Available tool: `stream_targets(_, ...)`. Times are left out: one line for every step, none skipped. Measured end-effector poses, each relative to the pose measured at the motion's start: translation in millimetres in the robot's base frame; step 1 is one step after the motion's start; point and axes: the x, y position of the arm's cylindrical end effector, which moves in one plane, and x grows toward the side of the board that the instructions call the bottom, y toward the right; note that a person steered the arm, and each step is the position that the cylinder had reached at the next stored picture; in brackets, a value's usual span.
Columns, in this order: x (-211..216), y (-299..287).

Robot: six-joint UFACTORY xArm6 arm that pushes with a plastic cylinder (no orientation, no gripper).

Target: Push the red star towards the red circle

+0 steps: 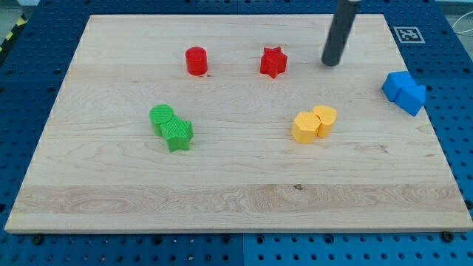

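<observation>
The red star (273, 62) lies on the wooden board near the view's top, right of centre. The red circle (196, 60) stands to its left, about a hundred pixels away, at the same height in the view. My tip (330, 63) is down on the board to the right of the red star, with a clear gap between them. The rod rises from it towards the view's top.
A green circle (162, 116) and green star (177, 134) touch each other at the view's left of centre. Two yellow blocks (313, 123) sit together right of centre. Two blue blocks (404, 91) sit at the board's right edge (436, 140).
</observation>
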Motion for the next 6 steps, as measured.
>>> stream_targets(11.8, -53.5)
stream_targets(15.8, -85.6)
stream_targets(15.3, -95.0)
stream_targets(15.4, -92.3)
stream_targets(15.4, -94.7)
stream_targets(14.9, -98.5)
